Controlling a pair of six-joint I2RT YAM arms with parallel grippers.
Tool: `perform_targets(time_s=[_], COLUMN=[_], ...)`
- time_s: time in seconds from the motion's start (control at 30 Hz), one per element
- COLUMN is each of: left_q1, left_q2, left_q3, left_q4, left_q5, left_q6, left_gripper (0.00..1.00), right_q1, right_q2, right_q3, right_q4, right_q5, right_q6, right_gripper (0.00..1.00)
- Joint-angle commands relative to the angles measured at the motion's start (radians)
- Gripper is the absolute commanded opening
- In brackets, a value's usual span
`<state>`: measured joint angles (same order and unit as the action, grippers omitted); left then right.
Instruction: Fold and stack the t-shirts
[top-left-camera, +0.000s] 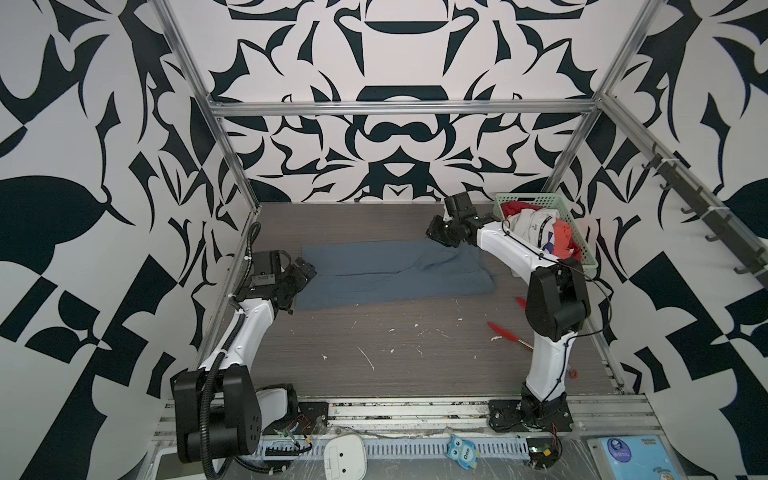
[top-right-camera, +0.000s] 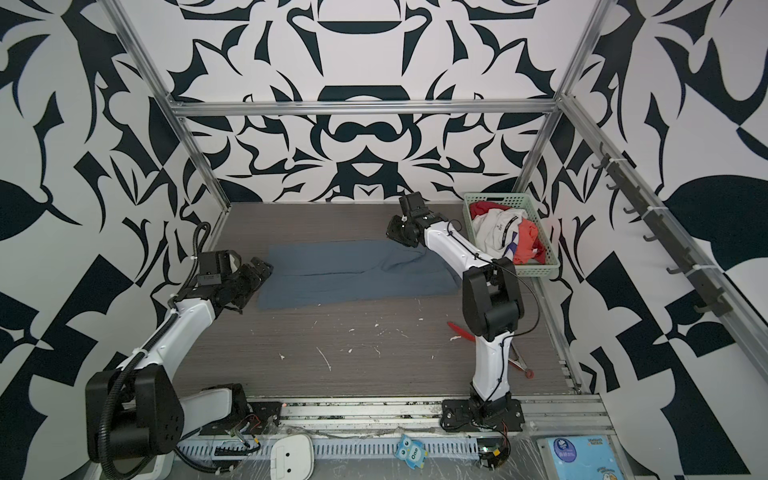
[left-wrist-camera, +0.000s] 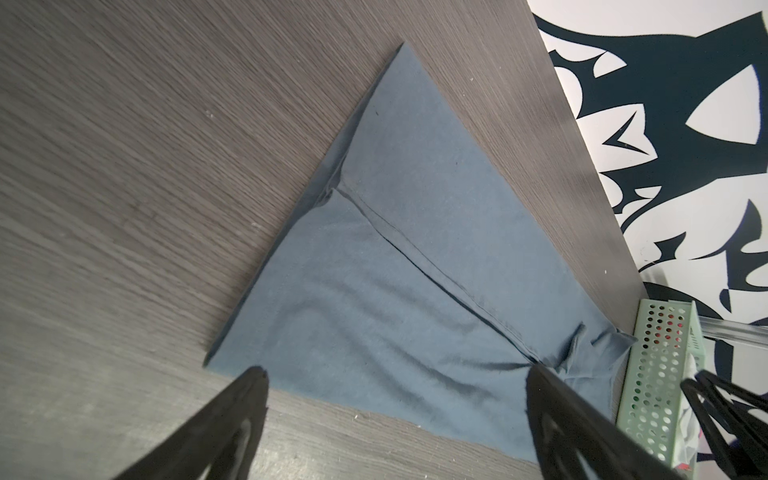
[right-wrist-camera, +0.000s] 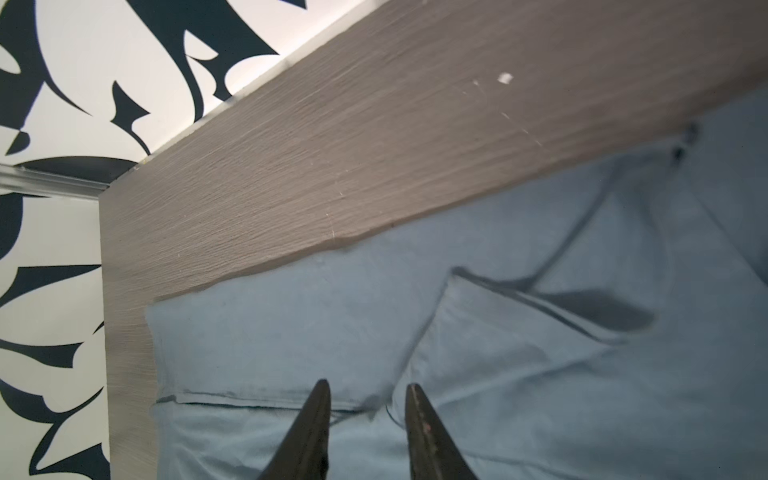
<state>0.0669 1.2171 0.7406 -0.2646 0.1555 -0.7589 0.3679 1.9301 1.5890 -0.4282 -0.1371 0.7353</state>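
1. Two grippers flank the slate blue t-shirt (top-left-camera: 395, 270), spread flat across the table's (top-left-camera: 415, 365) far half.
2. Left gripper (left-wrist-camera: 397, 372) gapes wide at the shirt's left end, holding nothing.
3. Right gripper (right-wrist-camera: 369, 388) hangs over the rumpled right end, jaws parted, empty.
4. Green basket (top-left-camera: 582, 245), holding the white and red shirts (top-left-camera: 536, 232), stands just beside that end.
5. Red-handled tool (top-left-camera: 503, 332) lies apart, nearer the front.

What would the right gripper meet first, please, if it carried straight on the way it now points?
Most likely the blue-grey t-shirt: in the right wrist view the right gripper, jaws parted and empty, aims at the cloth by a folded hem, with nothing between. How close is unclear.
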Motion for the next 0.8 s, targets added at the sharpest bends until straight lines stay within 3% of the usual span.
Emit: perform_targets(time_s=[0.0, 0.77], left_q1=[0.001, 0.001], left_q2=[0.007, -0.009], left_q3=[-0.001, -0.014], left_q4=[0.013, 0.051], left_q5=[0.015, 0.055], left_q6=[0.001, 0.021], left_gripper=[0.99, 0.99], right_q1=[0.002, 0.042], right_q2=[0.005, 0.307], right_q3=[-0.033, 0.265], right_q4=[-0.048, -0.171], right_q5=[0.038, 0.178], right_q6=[0.066, 0.047], right_gripper=[0.37, 0.35])
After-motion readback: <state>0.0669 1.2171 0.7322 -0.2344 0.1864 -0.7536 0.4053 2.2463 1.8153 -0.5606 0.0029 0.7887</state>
